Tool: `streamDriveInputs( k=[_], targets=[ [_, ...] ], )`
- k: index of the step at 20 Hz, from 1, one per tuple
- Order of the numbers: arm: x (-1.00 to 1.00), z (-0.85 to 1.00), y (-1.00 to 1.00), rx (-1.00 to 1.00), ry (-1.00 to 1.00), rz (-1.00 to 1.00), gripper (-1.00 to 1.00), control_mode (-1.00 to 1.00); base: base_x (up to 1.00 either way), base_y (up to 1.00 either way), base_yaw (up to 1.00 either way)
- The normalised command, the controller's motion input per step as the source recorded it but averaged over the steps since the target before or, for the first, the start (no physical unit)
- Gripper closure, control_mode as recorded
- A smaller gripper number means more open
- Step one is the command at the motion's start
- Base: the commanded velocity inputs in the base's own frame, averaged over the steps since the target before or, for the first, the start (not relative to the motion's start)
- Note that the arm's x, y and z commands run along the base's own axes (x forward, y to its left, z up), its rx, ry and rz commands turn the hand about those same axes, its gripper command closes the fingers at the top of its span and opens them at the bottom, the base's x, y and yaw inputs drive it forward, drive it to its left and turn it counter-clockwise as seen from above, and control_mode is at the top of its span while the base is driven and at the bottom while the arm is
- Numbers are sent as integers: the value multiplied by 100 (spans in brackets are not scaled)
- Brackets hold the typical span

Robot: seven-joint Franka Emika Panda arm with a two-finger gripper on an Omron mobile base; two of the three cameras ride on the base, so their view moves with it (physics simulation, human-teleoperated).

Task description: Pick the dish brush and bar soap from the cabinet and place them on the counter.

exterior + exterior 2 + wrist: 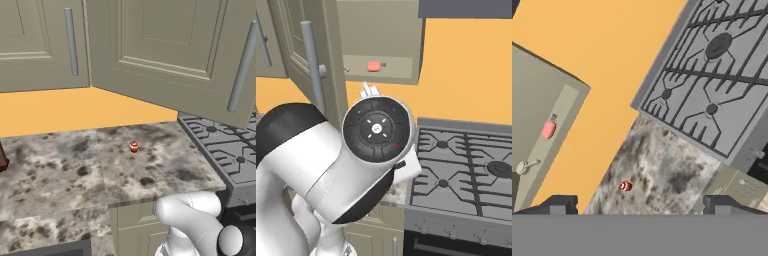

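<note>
The taupe cabinet [381, 30] stands open above the counter. On its shelf lies the salmon-pink bar soap [374, 66], which is also on the left of the hand view [548, 129]. The dish brush [529, 164] lies near the shelf's front edge, just beyond the soap; a bit of the dish brush [346, 69] peeks out beside the door. My gripper [639, 207] is open, its fingertips wide apart with nothing between them. It hangs well away from the shelf, over the mottled counter [662, 165]. My arm's wrist hides most of the hand in the right base view.
A tiny red-and-white round object [134, 146] sits on the counter [75, 165]. The stove grate [225, 145] lies to the right. The open cabinet door [165, 50] with its bar handle [242, 70] juts out over the counter. A brown object [2, 160] sits at the left edge.
</note>
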Motion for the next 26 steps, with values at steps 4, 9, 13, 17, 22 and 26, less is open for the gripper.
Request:
streamDriveInputs(
  k=[4,9,13,17,22,26],
  targets=[
    [20,0,-14,23,0,10,-100,-100,0,0,0],
    [28,0,-5,20,-2,15,-100,-100,0,0,0],
    [17,0,0,18,-8,19,-100,-100,0,0,0],
    [12,-2,0,13,-5,16,-100,-100,0,0,0],
    [32,-9,0,9,0,10,-100,-100,0,0,0],
    [39,-9,1,9,0,13,-100,-100,0,0,0]
  ],
)
